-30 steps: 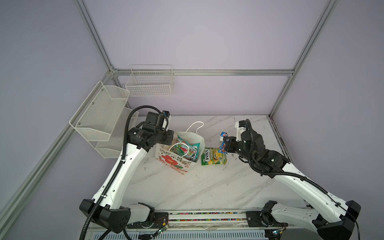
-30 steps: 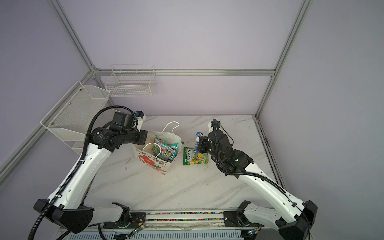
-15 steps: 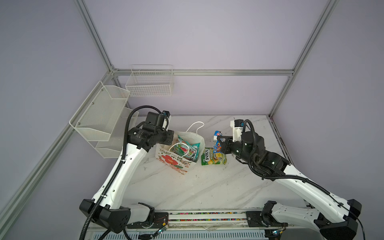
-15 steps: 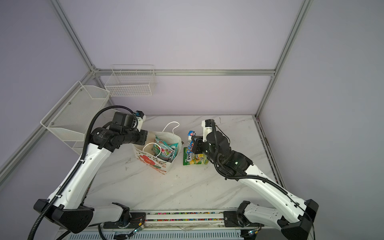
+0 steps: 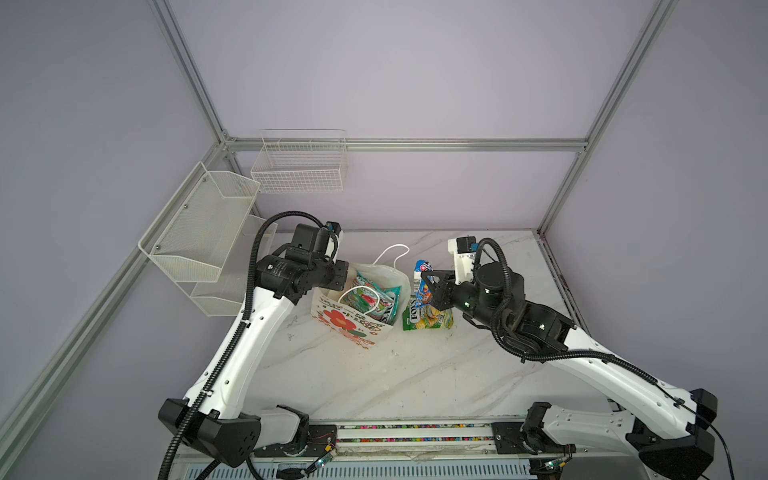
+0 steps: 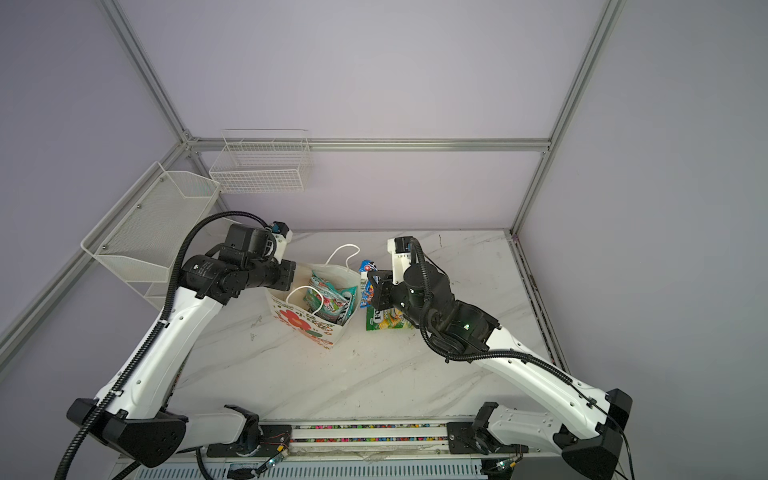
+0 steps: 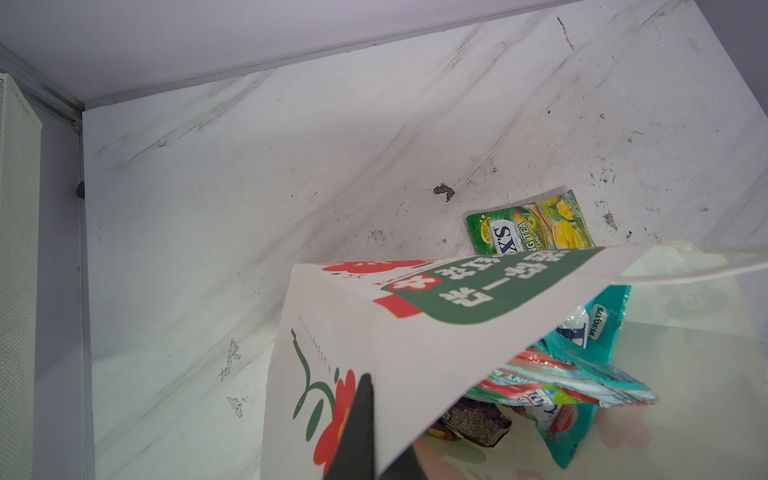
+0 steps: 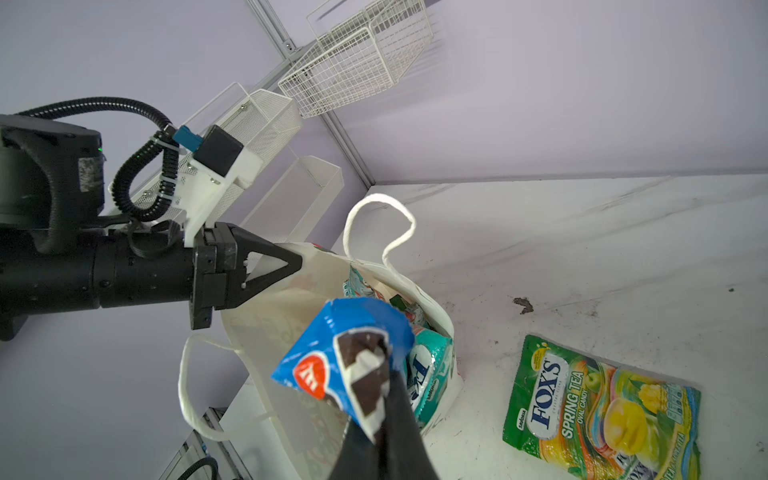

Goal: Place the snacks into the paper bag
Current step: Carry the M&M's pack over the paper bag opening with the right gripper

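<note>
Paper bag [image 7: 374, 353] hides perhaps three snacks [image 7: 582, 374].

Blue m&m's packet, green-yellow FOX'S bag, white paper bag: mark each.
blue m&m's packet [image 8: 328, 340], right wrist view, blue front.
green-yellow FOX'S bag [image 8: 602, 409], right wrist view, printed front.
white paper bag [image 5: 345, 322], a top view, flowered wall.

We see the right claw [image 5: 433, 286] w/ its blue m&m's packet [image 5: 422, 277] further left than a sec ago, closer to the paper bag [image 5: 353, 330]. Earlier the packet hangs well right of the bag's rim, lined up w/ the right end of the green-yellow FOX'S packet [image 5: 428, 323]. Now it's just beside the rim, over that packet's left end in both top views. We note the claw now overlaps the FOX'S packet's top edge. The right wrist cam mount [image 5: 461, 253] sits further left too.
</note>
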